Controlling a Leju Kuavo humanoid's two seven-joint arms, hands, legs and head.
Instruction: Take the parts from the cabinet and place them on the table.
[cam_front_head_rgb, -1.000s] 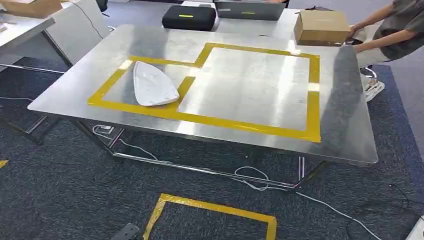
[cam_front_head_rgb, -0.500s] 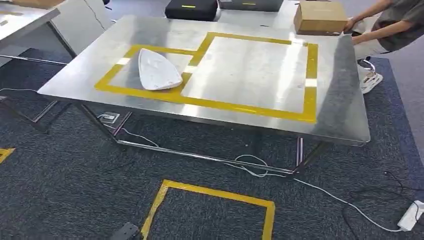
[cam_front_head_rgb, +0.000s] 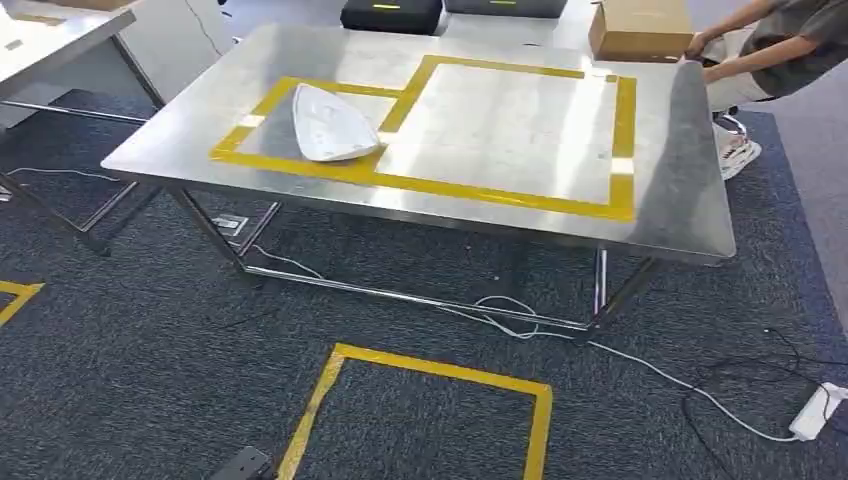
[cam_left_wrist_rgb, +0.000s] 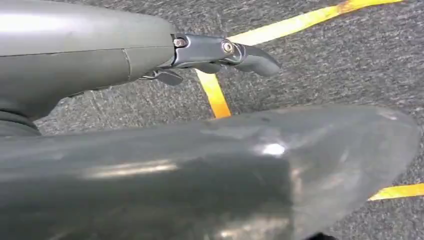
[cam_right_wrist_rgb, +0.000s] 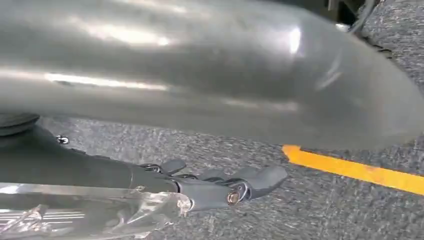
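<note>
The bench (cam_front_head_rgb: 660, 200) is shiny silver with yellow tape (cam_front_head_rgb: 490, 195) outlines. The part (cam_front_head_rgb: 330, 125) is white. The carpet (cam_front_head_rgb: 130, 350) is dark grey, the box (cam_front_head_rgb: 640, 30) brown.

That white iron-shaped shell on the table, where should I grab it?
Probably across the white shell at its narrower half, pinching both long edges from above; it lies flat, tip pointing away, so approach from the near edge of the table.
</note>
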